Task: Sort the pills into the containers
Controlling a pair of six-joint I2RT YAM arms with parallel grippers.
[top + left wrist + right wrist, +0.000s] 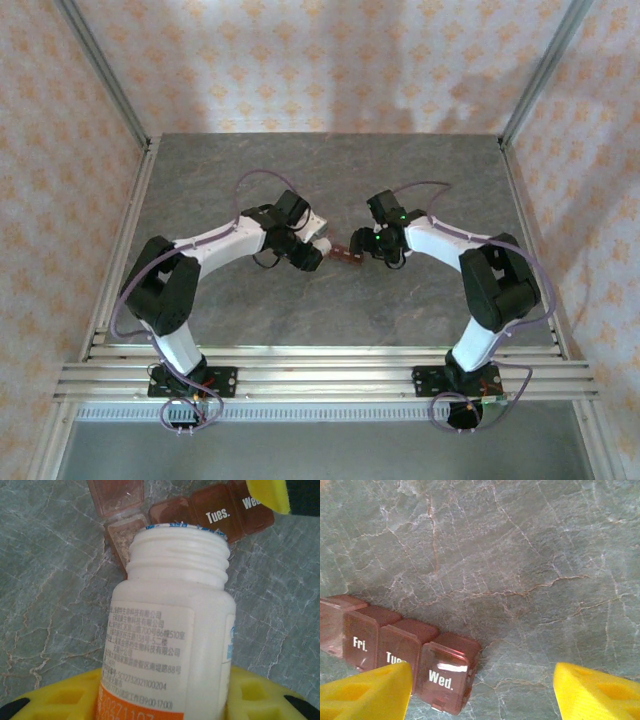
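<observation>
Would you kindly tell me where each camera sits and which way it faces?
Top: above and behind, looking down on table, left arm, right arm, pill box.
Left wrist: on the left hand, whose fingers hold a bottle, facing the pill box.
Right wrist: on the open right hand, fingers showing, facing down at the table.
Shared: every view shows the pill box.

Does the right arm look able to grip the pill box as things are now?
Probably yes. The right gripper is open beside the pill box, one finger at its Wed. end. Nothing lies between; the white bottle is near the other end. A small sideways shift seems needed.
</observation>
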